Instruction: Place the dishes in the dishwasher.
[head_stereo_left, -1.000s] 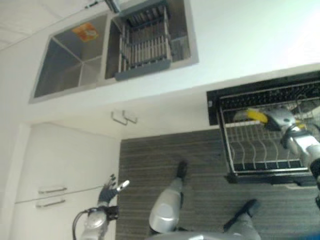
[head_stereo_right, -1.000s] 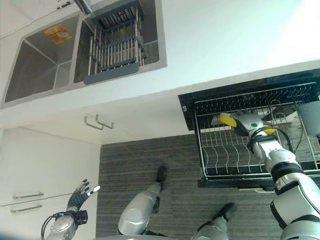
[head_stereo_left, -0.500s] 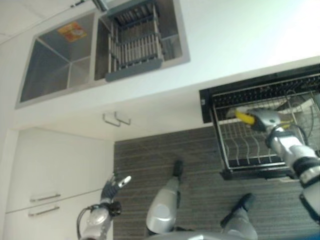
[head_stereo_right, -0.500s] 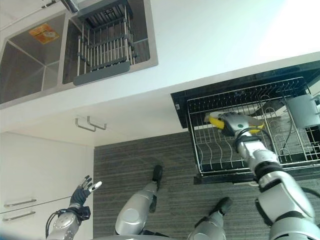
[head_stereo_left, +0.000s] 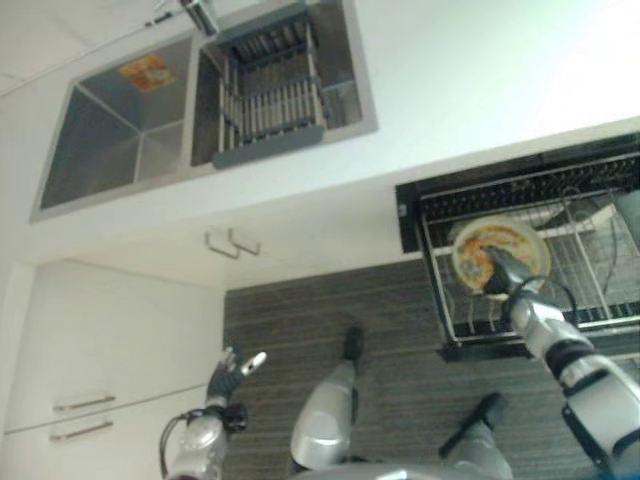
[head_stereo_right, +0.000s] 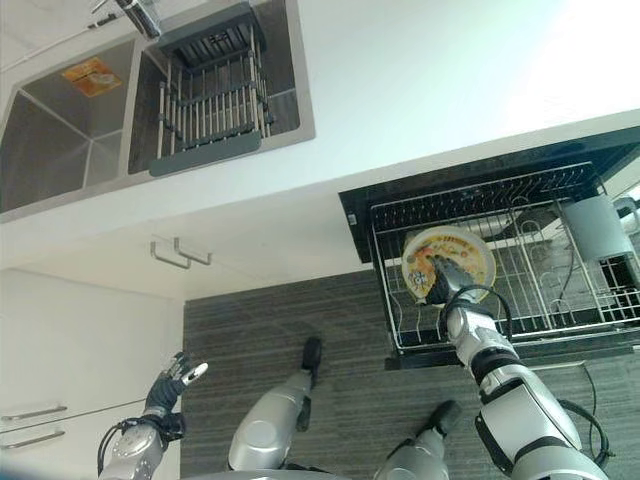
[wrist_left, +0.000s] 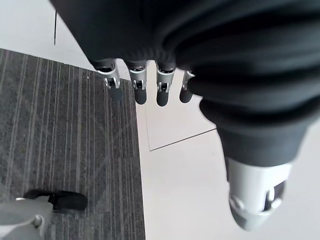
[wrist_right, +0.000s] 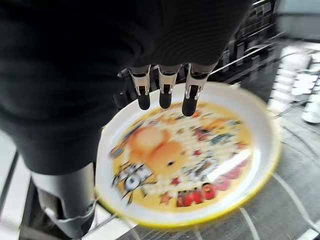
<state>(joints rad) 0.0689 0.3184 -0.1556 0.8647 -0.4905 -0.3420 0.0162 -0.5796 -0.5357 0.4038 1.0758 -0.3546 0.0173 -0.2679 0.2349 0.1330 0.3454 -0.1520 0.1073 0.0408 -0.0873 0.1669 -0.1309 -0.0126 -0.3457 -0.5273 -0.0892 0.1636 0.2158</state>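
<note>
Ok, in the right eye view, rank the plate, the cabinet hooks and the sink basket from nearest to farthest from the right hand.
1. Plate: in the dishwasher rack, right at the right hand.
2. Cabinet hooks: on the cabinet front, well to the left.
3. Sink basket: in the sink, up and left, farthest.

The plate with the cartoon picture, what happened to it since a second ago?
The plate was edge-on in the right hand, showing just its yellow rim. Now it has tipped flat onto the dishwasher rack, picture side up. In the right wrist view the fingers are straight above it, no longer curled round it. The left hand stayed low by the cabinet, open. The sink basket did not move.
</note>
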